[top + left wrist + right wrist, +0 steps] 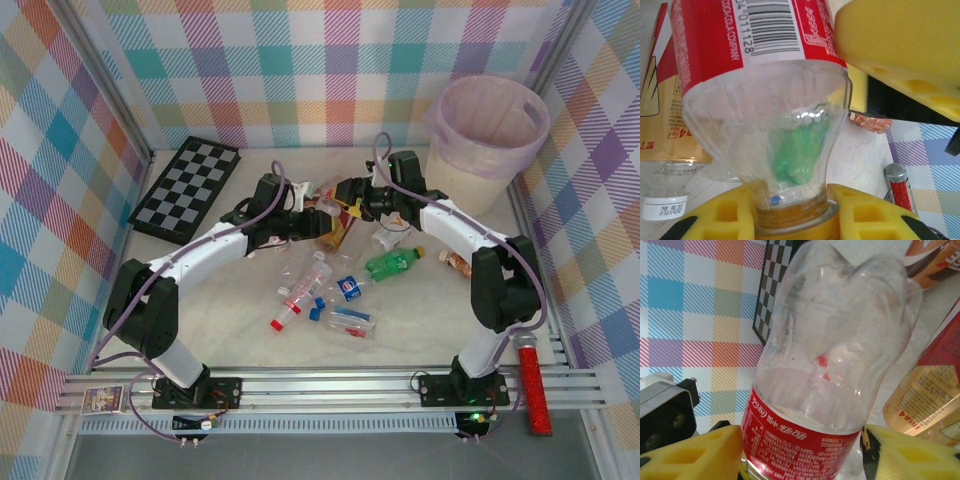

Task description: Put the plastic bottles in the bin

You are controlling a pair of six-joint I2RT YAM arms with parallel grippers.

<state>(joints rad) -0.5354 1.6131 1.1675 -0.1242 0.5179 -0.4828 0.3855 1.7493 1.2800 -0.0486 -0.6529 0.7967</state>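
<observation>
Clear Coca-Cola bottle [835,340] near table [230,325] centre: left gripper [792,220] clamps neck, right gripper [800,452] is open around red label. Risk: opposed pulls twist or crush it; early release drops it short of bin [478,185], far-right corner.

LEFT WRIST: the camera presses close to the red-labelled bottle [775,135], looking from its neck along its body with the red stick [900,192] off to the side. RIGHT WRIST: the lens sits just as near the same bottle, at its label, facing past its lobed base to the chessboard [771,290] and plaid wall [695,305] behind it. Both catch the tan-labelled bottle [665,115] just beside it. TOP: the camera looks down from high above and behind the arm bases [195,385], far from the bottle, taking in the whole table [230,330].
</observation>
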